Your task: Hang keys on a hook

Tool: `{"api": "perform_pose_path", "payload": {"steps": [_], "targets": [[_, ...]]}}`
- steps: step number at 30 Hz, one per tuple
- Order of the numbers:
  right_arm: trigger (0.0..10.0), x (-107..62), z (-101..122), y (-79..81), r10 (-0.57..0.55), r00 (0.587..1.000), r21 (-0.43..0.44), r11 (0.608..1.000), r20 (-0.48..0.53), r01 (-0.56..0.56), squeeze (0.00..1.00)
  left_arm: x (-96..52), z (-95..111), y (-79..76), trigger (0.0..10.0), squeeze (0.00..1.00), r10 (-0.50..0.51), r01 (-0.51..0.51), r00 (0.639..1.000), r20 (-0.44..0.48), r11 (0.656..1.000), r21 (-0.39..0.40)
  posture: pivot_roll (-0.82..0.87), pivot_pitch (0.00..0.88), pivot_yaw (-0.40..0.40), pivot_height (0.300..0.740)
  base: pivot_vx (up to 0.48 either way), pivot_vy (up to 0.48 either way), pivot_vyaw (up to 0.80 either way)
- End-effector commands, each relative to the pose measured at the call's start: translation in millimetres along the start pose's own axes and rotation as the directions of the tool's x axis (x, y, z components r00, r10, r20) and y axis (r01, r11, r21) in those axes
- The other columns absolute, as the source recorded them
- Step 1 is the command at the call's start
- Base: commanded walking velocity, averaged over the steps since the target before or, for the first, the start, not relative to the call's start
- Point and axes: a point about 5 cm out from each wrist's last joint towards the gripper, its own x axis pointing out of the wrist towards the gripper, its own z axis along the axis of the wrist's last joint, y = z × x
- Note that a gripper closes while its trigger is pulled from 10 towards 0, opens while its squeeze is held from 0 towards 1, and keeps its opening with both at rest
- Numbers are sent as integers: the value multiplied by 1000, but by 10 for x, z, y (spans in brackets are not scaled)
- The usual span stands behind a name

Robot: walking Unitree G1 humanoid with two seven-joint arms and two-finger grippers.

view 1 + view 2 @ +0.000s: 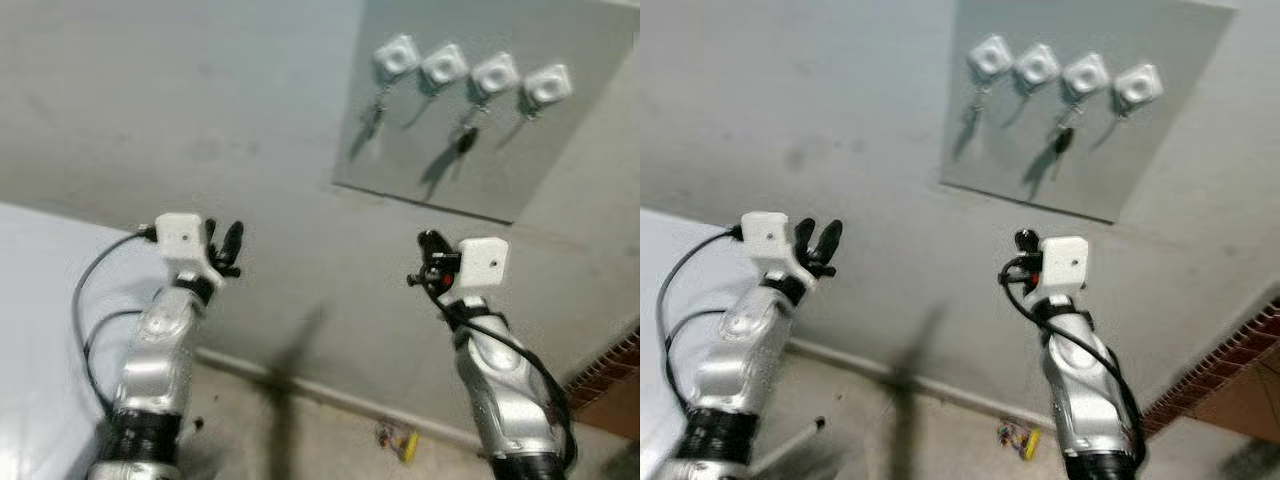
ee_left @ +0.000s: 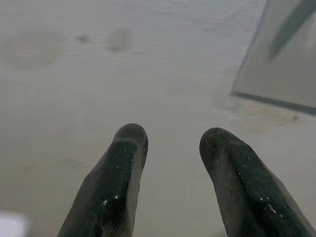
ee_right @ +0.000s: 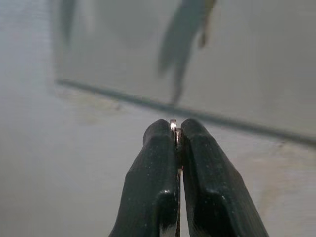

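Right gripper (image 3: 177, 129) was squeezed tight on a thin bit of shiny metal, the keys (image 3: 173, 125), peeking out between its two black fingers. It sat low and right of the middle in the left eye view, raised toward the wall (image 1: 200, 130), just below the grey board (image 1: 560, 150) in the upper right of the frame. Four white hooks (image 1: 470, 72) sat in a row along the top of that board. A dark key (image 1: 466, 139) hung from the third hook, and something small hung from the first one. Left gripper (image 1: 227, 248) was up at the lower left, its fingers (image 2: 116, 173) apart and holding nothing. A small yellow thing (image 1: 405, 443) lay on the floor by the wall.
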Motion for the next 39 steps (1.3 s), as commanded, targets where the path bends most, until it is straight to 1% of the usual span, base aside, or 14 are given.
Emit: {"api": "perform_pose_path", "payload": {"steps": [1, 3, 4, 7, 11, 14, 16, 17, 18, 19, 24, 29, 34, 39], "targets": [[10000, 36, 88, 74, 18, 999, 5, 1000, 41, -18, 0, -17, 73, 95, 10000, 0, 19, -19, 1000, 20, 999, 38, -19, 0, -52, 740, 480, 0, 0], [10000, 34, 84, 83, 19, 999, 6, 1000, 41, -19, 0, -19, 75, 93, 10000, 0, 16, -17, 1000, 25, 999, 44, -19, 0, -48, 740, 480, 0, 0], [10000, 30, 83, 86, 20, 999, 6, 1000, 40, -20, 0, -19, 65, 85, 10000, 0, 12, -13, 1000, 18, 1000, 16, -21, 0, -48, 740, 458, 0, 0], [10000, 21, 78, 94, 27, 999, 4, 1000, 38, -27, 0, -17, 60, 62, 10000, 0, -2, 2, 1000, 20, 1000, -8, -21, 0, -48, 740, 144, 0, 0], [10000, 20, 80, 108, 55, 998, 6, 998, 35, -55, 0, -2, 106, 2, 10000, 0, -32, 31, 999, 24, 999, 44, -20, 0, -50, 740, 0, 0, 0], [10000, 14, 131, 163, 144, 988, 29, 989, 52, -146, 0, -7, 274, -193, 10000, 0, -186, 169, 979, 87, 970, 173, -19, 0, -53, 740, 0, 0, 0], [10000, 10, 214, 222, 227, 970, 52, 971, 86, -232, 0, -23, 344, -322, 10000, 0, -289, 265, 953, 92, 942, 207, -19, 0, -54, 740, 0, 0, 0], [10000, 10, 214, 222, 227, 970, 52, 971, 86, -232, 0, -23, 344, -322, 10000, 0, -289, 265, 953, 92, 942, 207, -19, 0, -54, 740, 0, 0, 0], [10000, 7, 269, 253, 270, 957, 61, 959, 105, -277, 0, -45, 398, -377, 10000, 0, -336, 305, 935, 114, 926, 222, -19, 0, -55, 740, 0, 0, 0], [10000, 4, 297, 271, 294, 949, 69, 950, 114, -303, 0, -52, 422, -393, 10000, 0, -348, 315, 929, 121, 921, 228, -20, 0, -56, 740, 0, 0, 0], [10000, -21, 482, 371, 406, 896, 106, 897, 179, -428, 0, -56, 536, -441, 10000, 0, -374, 341, 916, 147, 917, 208, -17, 5, -59, 740, 0, 0, 0], [10000, -3, 743, 432, 450, 851, 140, 856, 271, -498, 0, -70, 672, -460, 10000, 0, -389, 350, 903, 182, 912, 212, -16, 13, -61, 740, 0, 0, 0], [10000, 72, 963, 426, 432, 832, 158, 848, 348, -506, 0, -80, 799, -461, 10000, 0, -394, 350, 894, 213, 911, 217, -12, 18, -65, 740, 0, 0, 0], [10000, 114, 1043, 409, 405, 837, 176, 853, 369, -491, 0, -87, 871, -473, 10000, 0, -399, 352, 889, 225, 910, 219, -11, 20, -65, 740, 0, 0, 0]]}}
